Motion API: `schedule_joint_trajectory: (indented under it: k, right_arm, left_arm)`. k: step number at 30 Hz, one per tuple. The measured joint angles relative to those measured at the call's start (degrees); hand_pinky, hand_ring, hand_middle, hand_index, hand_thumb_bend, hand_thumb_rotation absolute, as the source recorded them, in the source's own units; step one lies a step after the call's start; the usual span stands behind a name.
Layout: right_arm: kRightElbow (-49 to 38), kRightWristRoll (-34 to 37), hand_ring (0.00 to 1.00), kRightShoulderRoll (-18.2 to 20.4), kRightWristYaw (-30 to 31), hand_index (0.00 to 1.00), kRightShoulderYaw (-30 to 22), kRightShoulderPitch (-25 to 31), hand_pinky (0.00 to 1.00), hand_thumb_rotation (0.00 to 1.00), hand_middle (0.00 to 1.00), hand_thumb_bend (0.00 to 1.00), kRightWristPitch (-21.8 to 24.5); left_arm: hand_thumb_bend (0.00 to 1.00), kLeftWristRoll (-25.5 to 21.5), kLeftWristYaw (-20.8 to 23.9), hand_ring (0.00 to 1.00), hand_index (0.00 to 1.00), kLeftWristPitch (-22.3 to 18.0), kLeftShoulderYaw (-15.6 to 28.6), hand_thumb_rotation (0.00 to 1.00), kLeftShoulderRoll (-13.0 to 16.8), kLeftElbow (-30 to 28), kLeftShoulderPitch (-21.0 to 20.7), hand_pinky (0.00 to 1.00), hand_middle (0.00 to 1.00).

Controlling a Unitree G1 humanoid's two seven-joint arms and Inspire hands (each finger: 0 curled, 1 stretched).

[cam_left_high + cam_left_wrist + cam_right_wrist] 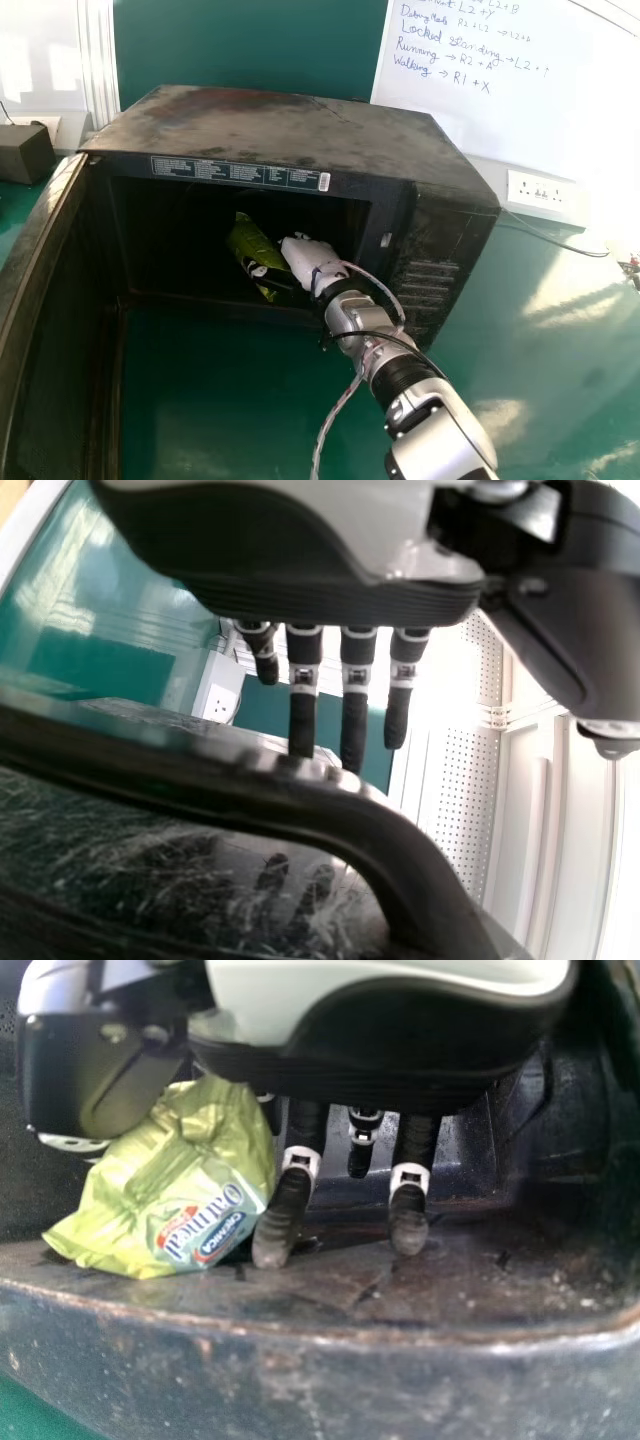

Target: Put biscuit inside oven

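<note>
Your right hand (310, 260) is inside the microwave oven (300, 125), fingers spread, with the biscuit packet (190, 1195) just left of it on the oven floor (470, 1295). Ease straight out toward the near side so nothing drags it. Mind the braided cable (330, 425); your left hand (304, 720), straight-fingered, is at the door handle (290, 805), left.

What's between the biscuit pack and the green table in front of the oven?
Nearest the biscuit pack, a strip of oven floor; then the oven's scuffed front edge, before the green table. Right wrist view.
</note>
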Motion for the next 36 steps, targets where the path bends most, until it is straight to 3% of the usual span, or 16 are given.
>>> schedule_joint_trajectory:
  k: [2,6,11,16,21,27,36]
  right_arm:
    - [0.01,0.00,0.86,-0.10,-0.03,0.73,0.00,0.03,0.57,0.34,0.93,0.65,-0.36]
    - [0.01,0.29,0.91,-0.12,-0.07,0.81,-0.27,0.07,0.65,0.50,0.96,0.69,-0.46]
    - [-0.02,0.97,0.92,-0.24,-0.04,0.84,-0.68,0.17,0.57,0.57,0.97,0.76,-0.90]
    - [-0.18,1.43,0.97,-0.55,0.19,0.88,-1.13,0.37,0.61,0.64,1.00,0.80,-1.73]
    - [-0.52,1.19,0.98,-1.04,-1.36,0.89,-1.05,0.99,0.62,0.74,1.00,0.87,-3.04]
    - [-0.73,1.02,0.99,-1.62,-4.99,0.89,-1.05,2.05,0.67,0.76,1.00,0.91,-5.43]
    - [-1.50,1.13,0.98,-2.27,-5.66,0.89,-1.24,2.74,0.63,0.78,1.00,0.93,-7.20]
  left_arm:
    - [0.84,0.04,0.41,0.70,0.82,0.38,0.11,0.59,-0.02,0.00,0.00,0.62,0.74]
    - [0.84,0.25,0.81,0.68,0.82,0.56,0.51,0.59,-0.03,0.01,-0.01,0.62,0.73]
    - [0.82,0.78,0.75,0.70,0.82,0.50,0.70,0.56,-0.05,0.02,-0.03,0.65,0.73]
    - [0.83,1.40,0.75,0.73,0.83,-0.25,0.72,0.59,-0.06,0.04,-0.39,0.68,0.79]
    - [0.84,1.88,1.36,0.68,0.81,-0.60,0.68,0.68,-0.12,0.03,-0.46,0.61,0.73]
    - [0.84,3.00,2.10,0.67,0.80,-0.99,0.27,0.71,-0.16,-0.11,-0.47,0.59,0.73]
    - [0.84,3.94,3.34,0.70,0.82,-1.74,-0.13,0.71,-0.15,-0.50,-0.47,0.63,0.77]
